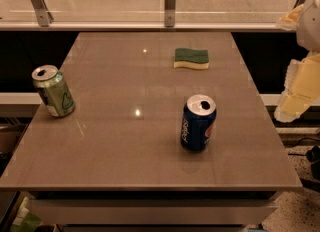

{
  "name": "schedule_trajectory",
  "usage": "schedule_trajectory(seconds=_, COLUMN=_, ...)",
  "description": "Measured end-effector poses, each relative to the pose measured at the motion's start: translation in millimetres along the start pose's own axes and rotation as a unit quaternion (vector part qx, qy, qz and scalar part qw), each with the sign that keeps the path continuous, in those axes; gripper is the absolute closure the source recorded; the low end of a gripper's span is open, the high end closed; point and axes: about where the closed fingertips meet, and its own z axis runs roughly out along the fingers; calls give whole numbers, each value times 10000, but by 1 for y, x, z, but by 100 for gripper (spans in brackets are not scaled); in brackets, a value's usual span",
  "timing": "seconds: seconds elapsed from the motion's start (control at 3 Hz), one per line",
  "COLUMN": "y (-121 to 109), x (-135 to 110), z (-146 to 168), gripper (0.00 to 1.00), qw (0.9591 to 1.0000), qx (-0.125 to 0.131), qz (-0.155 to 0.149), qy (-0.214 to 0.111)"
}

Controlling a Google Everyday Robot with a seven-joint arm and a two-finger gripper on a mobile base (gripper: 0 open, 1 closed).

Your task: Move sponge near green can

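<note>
3 things stand on the grey-brown surface (125,146), and none of them touches another. The gripper (292,103) hangs at the right edge of your view, off the surface's right side and above floor level, at the end of pale yellow and white arm (306,71) segments. You cannot tell from here whether it is spread or pressed together, and it holds nothing that you can see.

The sponge (191,58) lies flat, well away from the gripper: to its left and farther back, close to the surface's far edge and a little right of the middle. It is a small rectangle with wavy long edges. You see a dark green scouring layer on top and a band of pale yellow foam below it along the near side. It sits much lower than either can.

The green can (54,92) is the thing farthest from the gripper, right across the surface near the left edge. It is light green with a silver top, an open mouth, a pale drop-shaped mark on its side and a white band at the base. It appears to lean slightly to the left in your view.

The blue Pepsi can (198,123) stands upright, the closest of the 3 to the gripper, to its left and a bit nearer to you. It lies between the gripper and the green can, and nearer to you than the sponge. The sponge and the green can are well apart.
</note>
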Motion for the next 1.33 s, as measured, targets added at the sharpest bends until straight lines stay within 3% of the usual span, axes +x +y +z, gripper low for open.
schedule_trajectory(seconds=0.67, y=-7, x=-1, z=-1, gripper=0, qw=9999, qx=20, qz=7, qy=-98)
schedule_trajectory(seconds=1.0, y=-24, x=-6, z=-3, gripper=0, qw=9995, qx=75, qz=7, qy=-301)
schedule_trajectory(seconds=1.33, y=-42, x=-8, z=-2, gripper=0, qw=9973, qx=135, qz=75, qy=-711)
